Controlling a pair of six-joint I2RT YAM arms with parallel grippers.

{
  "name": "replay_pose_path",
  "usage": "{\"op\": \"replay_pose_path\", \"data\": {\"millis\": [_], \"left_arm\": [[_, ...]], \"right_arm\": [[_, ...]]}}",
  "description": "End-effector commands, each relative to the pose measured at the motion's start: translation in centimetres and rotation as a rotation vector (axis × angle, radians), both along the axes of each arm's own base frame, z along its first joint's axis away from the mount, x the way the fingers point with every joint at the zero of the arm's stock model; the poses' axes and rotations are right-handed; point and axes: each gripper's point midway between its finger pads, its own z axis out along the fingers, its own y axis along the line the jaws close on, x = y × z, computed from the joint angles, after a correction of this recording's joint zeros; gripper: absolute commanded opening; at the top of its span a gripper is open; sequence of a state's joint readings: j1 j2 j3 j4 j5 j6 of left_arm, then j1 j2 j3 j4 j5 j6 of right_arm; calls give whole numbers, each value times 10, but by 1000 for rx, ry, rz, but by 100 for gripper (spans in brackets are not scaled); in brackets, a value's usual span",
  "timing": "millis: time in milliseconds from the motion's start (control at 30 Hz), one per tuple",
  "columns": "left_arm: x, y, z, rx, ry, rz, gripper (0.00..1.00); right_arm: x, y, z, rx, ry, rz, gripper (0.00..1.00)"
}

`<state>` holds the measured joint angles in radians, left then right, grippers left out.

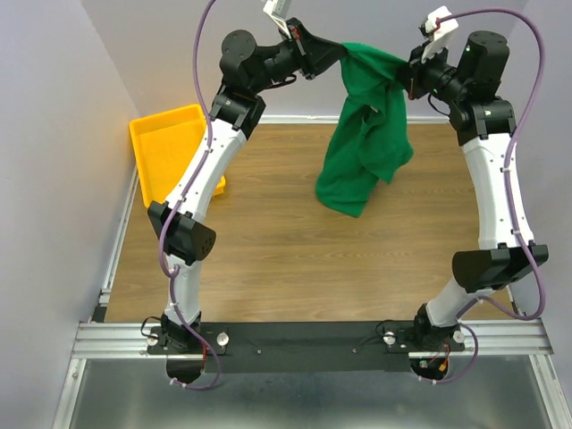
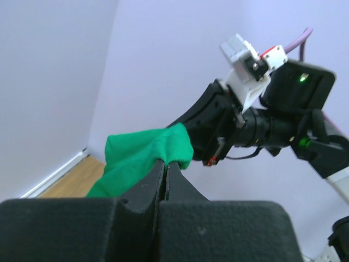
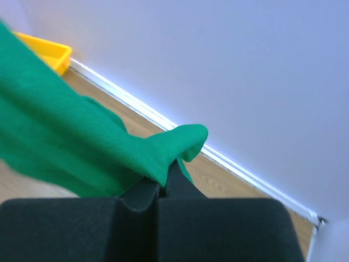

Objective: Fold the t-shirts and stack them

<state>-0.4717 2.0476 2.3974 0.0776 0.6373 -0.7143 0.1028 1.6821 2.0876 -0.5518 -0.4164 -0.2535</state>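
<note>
Above the far edge of the wooden desk (image 1: pixel 268 250), left pincer (image 1: pixel 338 55) and right pincer (image 1: pixel 413 79) each clamp an upper edge of the green t-shirt (image 1: pixel 366 147), which hangs bunched between them, apparently awaiting a flat spread before folding.

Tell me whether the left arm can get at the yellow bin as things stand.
Probably within reach: the yellow bin sits beside that arm with nothing between. But the left pincer is shut on the green t-shirt, so it isn't free.
</note>
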Motion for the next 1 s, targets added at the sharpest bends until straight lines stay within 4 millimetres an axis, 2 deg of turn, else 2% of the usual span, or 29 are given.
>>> {"op": "replay_pose_path", "data": {"millis": [0, 33, 67, 100, 133, 167, 267, 300, 333, 400, 433, 467, 567, 667, 733, 767, 833, 867, 967], "left_arm": [[-28, 11, 50, -113, -129, -55, 0], [-30, 12, 52, -113, -135, -57, 0], [-32, 13, 51, -109, -136, -58, 0], [-31, 14, 49, -102, -133, -56, 0], [-26, 12, 37, -85, -106, -53, 0], [-35, 16, 43, -80, -128, -47, 0], [-43, 21, 29, -38, -114, -28, 0], [-36, 19, 5, 0, -63, -15, 0], [-47, 26, 10, 7, -74, -2, 0], [-48, 31, -10, 63, -43, 31, 0], [-56, 36, -24, 90, -17, 36, 0], [-58, 38, -35, 122, -5, 44, 0], [-78, 47, -49, 152, 10, 39, 0], [-104, 53, -41, 148, -31, -3, 0], [-125, 55, -24, 116, -86, -45, 0], [-138, 55, -10, 89, -138, -74, 0], [-160, 57, 10, 46, -182, -113, 0], [-173, 54, 23, 17, -225, -141, 0], [-201, 55, 48, -36, -287, -201, 0]], "right_arm": [[-32, 20, 18, -4, -62, 170, 2], [-39, 27, 13, -9, -58, 219, 3], [-48, 37, -4, -3, -20, 296, 3], [-59, 40, -2, -2, -27, 325, 3], [-63, 43, -9, 7, -5, 346, 3], [-68, 47, -25, 27, 43, 380, 4], [-75, 52, -52, 51, 122, 417, 4], [-78, 55, -71, 61, 172, 432, 4], [-83, 59, -78, 71, 192, 463, 4], [-93, 69, -91, 74, 219, 523, 5], [-102, 73, -97, 72, 229, 548, 5], [-109, 79, -97, 63, 216, 583, 5], [-120, 80, -84, 47, 164, 609, 5], [-123, 78, -66, 29, 107, 597, 2], [-137, 79, -45, 22, 45, 625, 1], [-148, 79, -24, 18, -10, 642, 1], [-158, 79, -1, 19, -62, 646, 1], [-166, 77, 22, 14, -117, 643, 1], [-186, 75, 58, 17, -204, 643, 0]]}}
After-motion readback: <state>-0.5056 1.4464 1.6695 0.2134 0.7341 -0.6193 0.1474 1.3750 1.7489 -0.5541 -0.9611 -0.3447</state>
